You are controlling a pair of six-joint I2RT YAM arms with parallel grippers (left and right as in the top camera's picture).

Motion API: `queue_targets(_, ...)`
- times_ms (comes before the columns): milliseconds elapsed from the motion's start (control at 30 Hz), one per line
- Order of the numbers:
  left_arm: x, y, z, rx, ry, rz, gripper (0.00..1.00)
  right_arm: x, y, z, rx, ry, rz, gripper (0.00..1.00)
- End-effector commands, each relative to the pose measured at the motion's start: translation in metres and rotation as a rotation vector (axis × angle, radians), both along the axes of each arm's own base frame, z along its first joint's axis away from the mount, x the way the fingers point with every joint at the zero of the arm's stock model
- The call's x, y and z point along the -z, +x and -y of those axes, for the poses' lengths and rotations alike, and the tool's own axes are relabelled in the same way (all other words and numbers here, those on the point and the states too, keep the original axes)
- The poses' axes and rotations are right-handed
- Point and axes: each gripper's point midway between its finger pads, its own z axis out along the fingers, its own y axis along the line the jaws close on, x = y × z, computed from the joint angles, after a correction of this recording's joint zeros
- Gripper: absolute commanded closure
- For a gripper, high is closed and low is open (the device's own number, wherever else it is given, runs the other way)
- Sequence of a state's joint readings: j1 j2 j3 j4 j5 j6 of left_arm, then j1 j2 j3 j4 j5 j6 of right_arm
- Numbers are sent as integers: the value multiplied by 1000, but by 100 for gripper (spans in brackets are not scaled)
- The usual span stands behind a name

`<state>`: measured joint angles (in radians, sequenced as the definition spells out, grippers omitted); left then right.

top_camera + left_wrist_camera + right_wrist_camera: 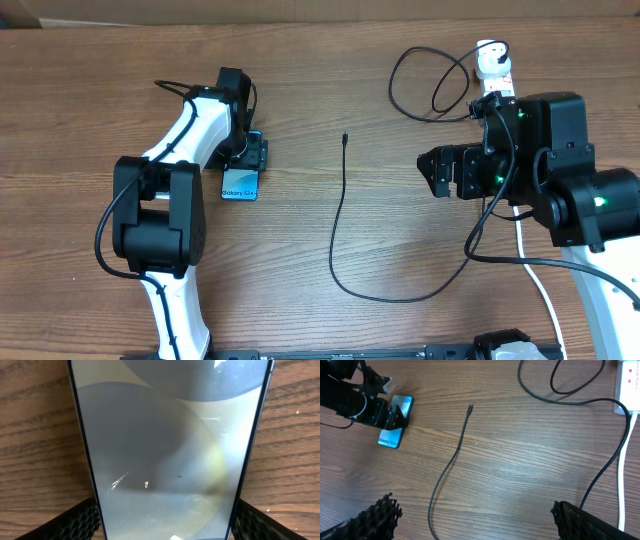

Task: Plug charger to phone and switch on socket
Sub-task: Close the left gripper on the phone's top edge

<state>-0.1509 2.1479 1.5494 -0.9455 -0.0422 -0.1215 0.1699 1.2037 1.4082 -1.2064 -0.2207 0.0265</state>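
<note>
Left hand: fingers against the phone's long edges, apparently gripping it on the tabletop.
Right hand: wide, empty.
Charger tip: between both hands, left of the right hand, pointing at the far edge; cable trails toward the robot.
Phone axis: far-to-near, Galaxy end nearest.
</note>
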Motion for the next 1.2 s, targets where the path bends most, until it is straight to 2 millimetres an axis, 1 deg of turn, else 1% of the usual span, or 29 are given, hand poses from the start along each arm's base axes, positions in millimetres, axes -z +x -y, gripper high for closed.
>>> queue_targets(0,23,-17,-1,-35,19,-64,21,-9,2,1,7,3,24,0)
queue_targets(100,23,-18,-2,-37,20,-67,23,-9,3,3,12,-4,25,0)
queue_targets(267,22,-20,-2,-37,22,-78,31,-9,3,4,16,-9,26,0)
queue_targets(400,20,-21,-2,-37,24,-87,31,-9,3,4,16,-8,26,0)
queue_targets(467,16,-20,-2,-38,25,-89,32,-8,3,4,16,-8,26,0)
queue_targets(567,5,-14,-1,-37,23,-82,34,-9,3,4,16,-8,26,0)
queue_targets(733,-26,2,1,-65,19,-54,37,-9,3,4,16,-8,26,0)
queue_targets(867,-48,10,3,-91,15,-37,37,-9,3,4,16,-8,26,0)
queue_targets(967,-63,12,3,-126,14,-35,37,-9,3,4,16,-8,26,0)
queue_targets(1067,-75,9,4,-157,9,-48,37,-9,3,4,16,-8,26,0)
queue_targets(1167,-84,5,11,-158,-32,-69,37,-9,3,4,16,-8,26,0)
